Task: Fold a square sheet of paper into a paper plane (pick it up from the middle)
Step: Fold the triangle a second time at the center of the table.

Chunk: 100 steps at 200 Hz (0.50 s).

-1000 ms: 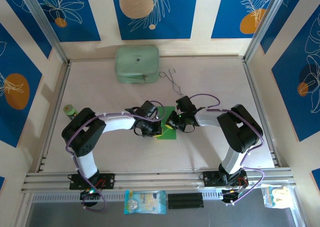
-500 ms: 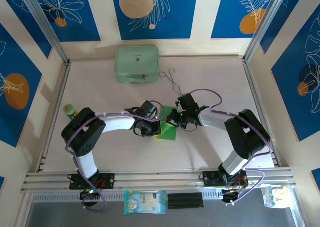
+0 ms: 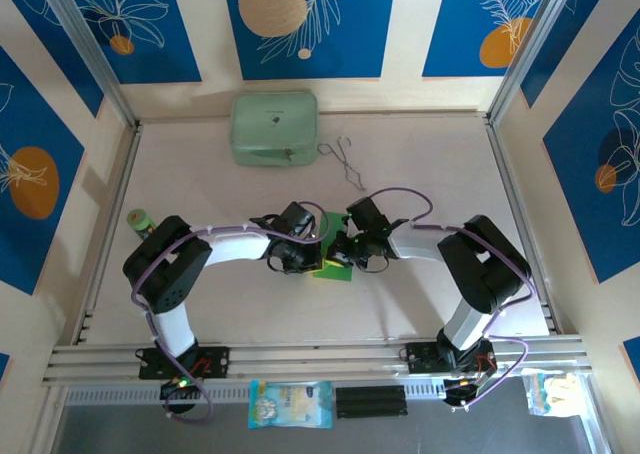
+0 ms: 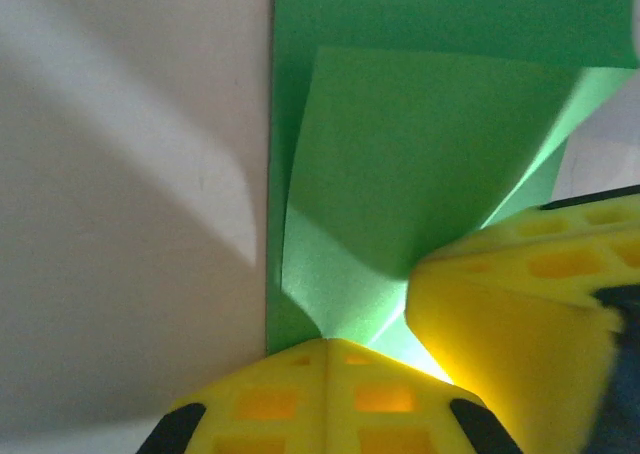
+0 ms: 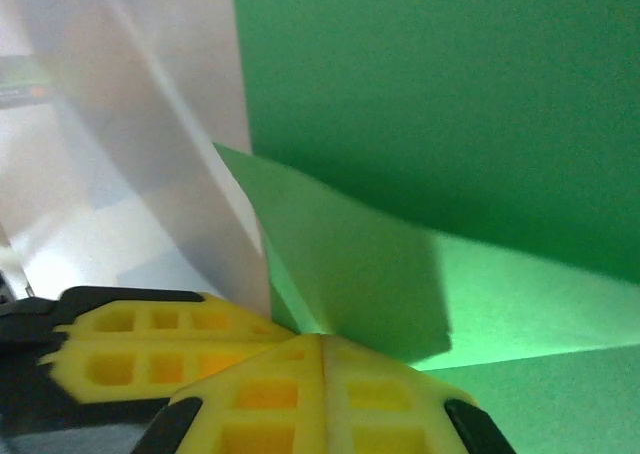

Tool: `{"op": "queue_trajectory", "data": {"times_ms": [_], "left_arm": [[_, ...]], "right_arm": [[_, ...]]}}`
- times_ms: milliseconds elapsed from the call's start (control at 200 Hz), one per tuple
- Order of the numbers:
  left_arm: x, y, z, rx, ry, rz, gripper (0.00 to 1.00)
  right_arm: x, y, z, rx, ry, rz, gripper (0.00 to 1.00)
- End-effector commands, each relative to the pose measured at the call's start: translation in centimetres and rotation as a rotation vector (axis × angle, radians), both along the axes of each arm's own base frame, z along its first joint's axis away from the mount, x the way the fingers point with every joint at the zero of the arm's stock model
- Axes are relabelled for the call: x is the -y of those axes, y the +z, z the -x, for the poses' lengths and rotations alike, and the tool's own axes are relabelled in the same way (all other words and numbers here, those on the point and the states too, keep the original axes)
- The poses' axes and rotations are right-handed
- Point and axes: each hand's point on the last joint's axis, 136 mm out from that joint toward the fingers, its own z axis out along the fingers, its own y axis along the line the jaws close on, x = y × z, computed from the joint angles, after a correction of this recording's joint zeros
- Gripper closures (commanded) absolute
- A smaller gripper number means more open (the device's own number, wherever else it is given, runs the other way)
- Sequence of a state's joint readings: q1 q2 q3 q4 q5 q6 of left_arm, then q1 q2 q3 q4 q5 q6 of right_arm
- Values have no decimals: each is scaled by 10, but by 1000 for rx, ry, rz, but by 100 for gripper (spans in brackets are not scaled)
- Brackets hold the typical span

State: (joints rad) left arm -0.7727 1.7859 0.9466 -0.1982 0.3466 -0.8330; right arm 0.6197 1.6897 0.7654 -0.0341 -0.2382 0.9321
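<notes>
Where the two arms meet at mid-table, a square sheet of thin bright green paper is recorded, partly folded, lying on the pale matt tabletop with one flap raised.

Item, paper: plain, unmarked, matt; one flat lower layer and one lifted layer bowed into a soft curve. It is judged very light, limp and easily creased or torn; little grip force is called for, and slipping between smooth layers is to be expected. Hold is best taken at a free edge or flap corner, close to the intended crease, so that the lower layer is not dragged.

Item, left gripper: yellow waffle-patterned pads, soft-looking, pressed together with the foot of the raised flap nipped in their seam.

Item, right gripper: same yellow moulded pads, closed, a pointed corner of the flap free just beyond them; its body is also seen just beside the flap in the left wrist view.

Item, background: a pale mint-green rectangular zip case at the far edge, thin metal wire tongs near it, both well apart from the sheet.
</notes>
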Motion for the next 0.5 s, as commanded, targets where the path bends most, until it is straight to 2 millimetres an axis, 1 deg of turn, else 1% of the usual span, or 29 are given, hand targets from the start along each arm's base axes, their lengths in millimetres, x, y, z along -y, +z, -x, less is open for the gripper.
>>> {"op": "queue_trajectory", "data": {"times_ms": [0, 155, 275, 365, 495], "left_arm": [[-16, -21, 15, -47, 6, -79, 100], [-19, -23, 17, -56, 10, -90, 100], [-25, -28, 22, -74, 14, -113, 100], [-32, -34, 28, -99, 11, -146, 100], [-45, -44, 38, -133, 5, -205, 100]], "right_arm": [[-3, -9, 7, -39, 16, -4, 100], [0, -18, 8, -57, 12, 22, 100], [9, -24, 5, -57, -3, 49, 100], [19, -28, -2, -41, -18, 70, 100], [37, -29, -19, -8, -58, 67, 100]]}}
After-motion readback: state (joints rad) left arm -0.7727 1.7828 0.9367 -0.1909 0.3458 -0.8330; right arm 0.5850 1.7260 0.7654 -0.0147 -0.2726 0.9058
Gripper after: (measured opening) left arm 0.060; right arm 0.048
